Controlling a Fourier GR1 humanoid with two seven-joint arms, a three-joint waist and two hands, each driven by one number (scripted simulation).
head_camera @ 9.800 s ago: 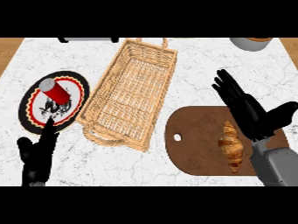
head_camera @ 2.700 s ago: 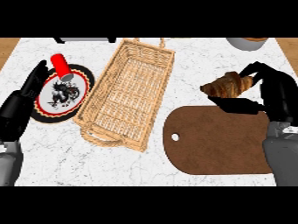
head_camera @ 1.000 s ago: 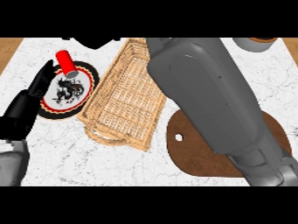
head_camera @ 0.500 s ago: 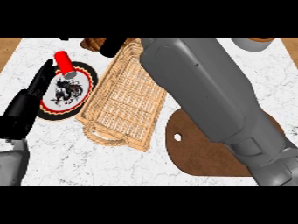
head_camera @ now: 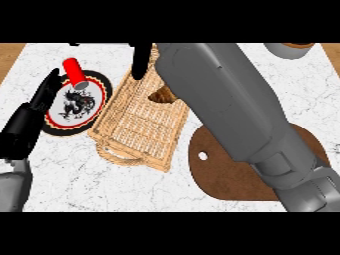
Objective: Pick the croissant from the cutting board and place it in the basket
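Observation:
The croissant [head_camera: 162, 94] lies inside the wicker basket [head_camera: 137, 130], near its far end, half hidden under my right forearm. That grey forearm reaches diagonally from the lower right across the basket. Of my right hand [head_camera: 140, 61] only straight black fingers show, past the croissant at the basket's far rim, with nothing in them. The round brown cutting board [head_camera: 228, 175] sits to the right of the basket with nothing showing on its visible part. My left hand [head_camera: 27, 122] rests open at the left, fingers straight beside a plate.
A black-rimmed patterned plate [head_camera: 78, 102] lies left of the basket, and a red cylinder [head_camera: 75, 72] lies tipped over on its far side. A grey bowl [head_camera: 291, 49] sits at the back right corner. Wooden floor shows beyond the counter's left and right edges.
The croissant has left my right hand near the basket's far end and now lies inside the basket. The right hand's fingers have straightened. The left hand barely moved.

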